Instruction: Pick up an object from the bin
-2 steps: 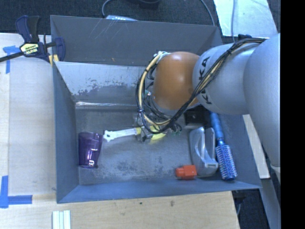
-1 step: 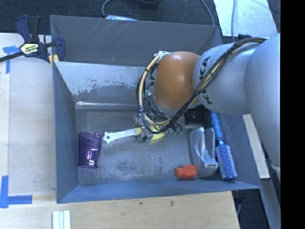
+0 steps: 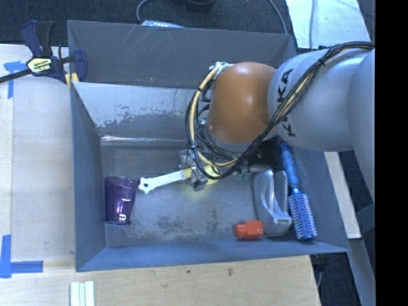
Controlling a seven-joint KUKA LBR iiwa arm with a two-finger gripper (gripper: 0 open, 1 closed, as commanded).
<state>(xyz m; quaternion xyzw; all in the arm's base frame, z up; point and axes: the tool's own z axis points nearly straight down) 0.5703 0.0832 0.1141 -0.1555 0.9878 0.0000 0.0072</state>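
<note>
Gripper (image 3: 196, 176) at right tip of white wrench (image 3: 162, 182), centre of bin (image 3: 86, 171); open/closed can't be told. Risk: wrench gripped at its end could pivot & be dropped, or purple cup (image 3: 120, 199) knocked.

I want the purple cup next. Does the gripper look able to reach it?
Probably yes: the purple cup lies alone at the left of the bin; only the white wrench lies between it and the gripper.

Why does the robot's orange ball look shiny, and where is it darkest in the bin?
Camera view: light from above puts a soft sheen on top of the orange cover; camera view: the arm shades the bin floor beneath it, beside the blue brush, while the purple cup lies well lit.
</note>
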